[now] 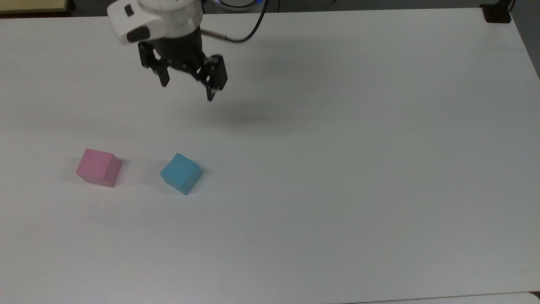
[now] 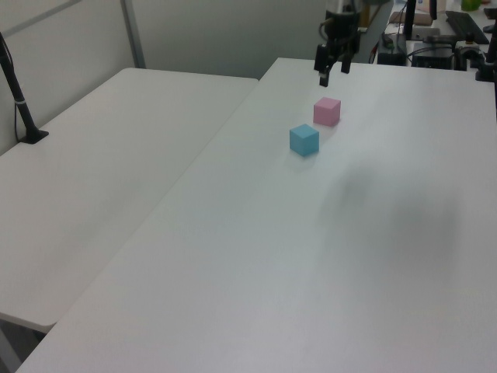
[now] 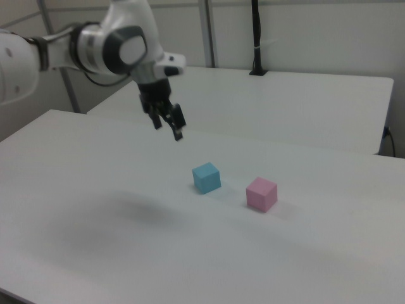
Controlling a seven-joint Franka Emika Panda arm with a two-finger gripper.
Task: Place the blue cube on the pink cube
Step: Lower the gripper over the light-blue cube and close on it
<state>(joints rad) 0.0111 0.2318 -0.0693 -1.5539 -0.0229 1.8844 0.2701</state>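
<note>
The arm [image 1: 156, 19] is running off the top view's upper edge, its gripper [image 1: 187, 86] hanging spread wide and empty above the table [image 1: 337, 169]. The blue cube [image 1: 181, 173] is sitting near the pink cube [image 1: 98, 167], not touching, both well apart from the gripper.

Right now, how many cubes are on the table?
2. The blue cube sits apart from the pink cube, on its right in the top view. Both rest on the table; nothing seems to hide more.

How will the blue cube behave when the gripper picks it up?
The blue cube looks rigid, so it probably will not deform. Its flat faces suggest it will not roll. The matte surface likely grips well once the gripper closes on it.
</note>
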